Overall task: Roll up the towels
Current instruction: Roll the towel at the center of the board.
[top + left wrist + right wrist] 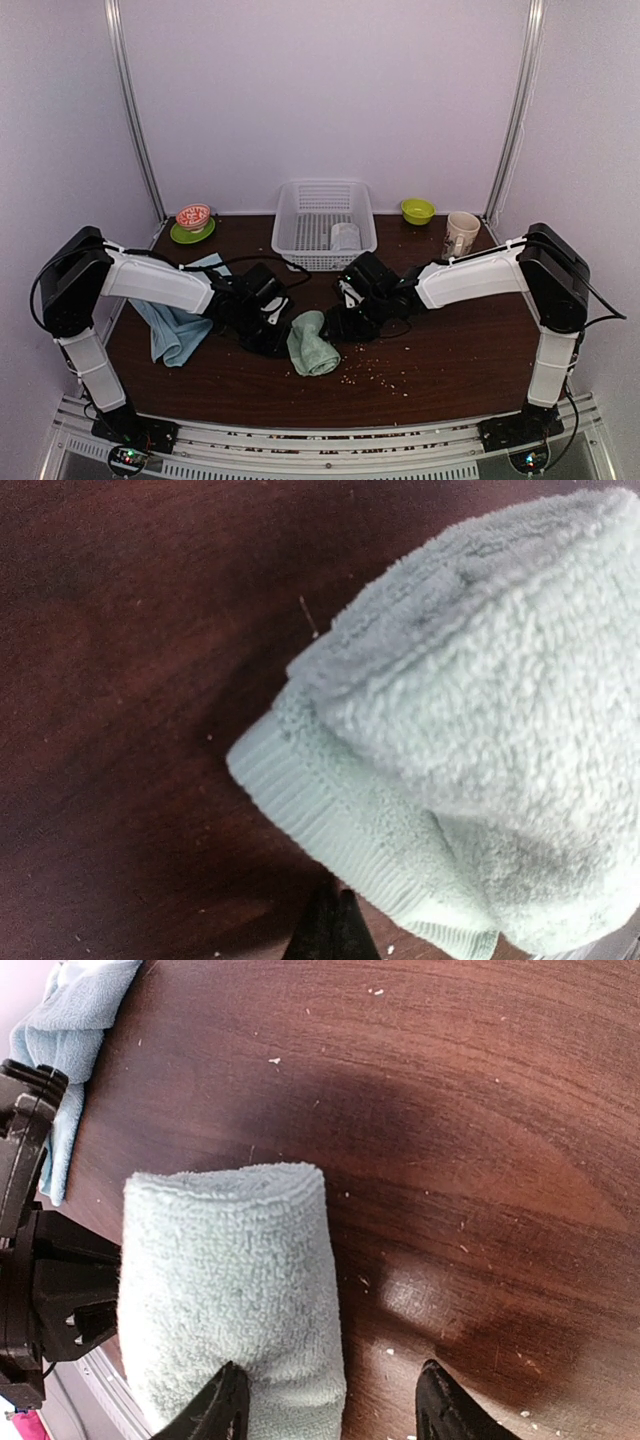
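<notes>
The top camera is looking down from high behind the near edge, taking in the whole tabletop [450, 340]. Both wrist cameras are peering down from very close, sharing the pale green towel [312, 345] with it.

Table [450, 350]: dark brown wood, glossy, grain visible. White lattice basket [322, 258] sits rear centre, using it as the reference.
- Left of basket, near the back edge: green plate [190, 236].
- Right of basket: green bowl [418, 210], beige mug [461, 233] further right.
- Front-left of basket: light blue towel [175, 335], crumpled, near the table's left edge.
- Straight in front of basket, mid-table: pale green towel [312, 345], bundled, looks rolled.
- Front-right of basket: pale crumbs [385, 375] scattered.
</notes>
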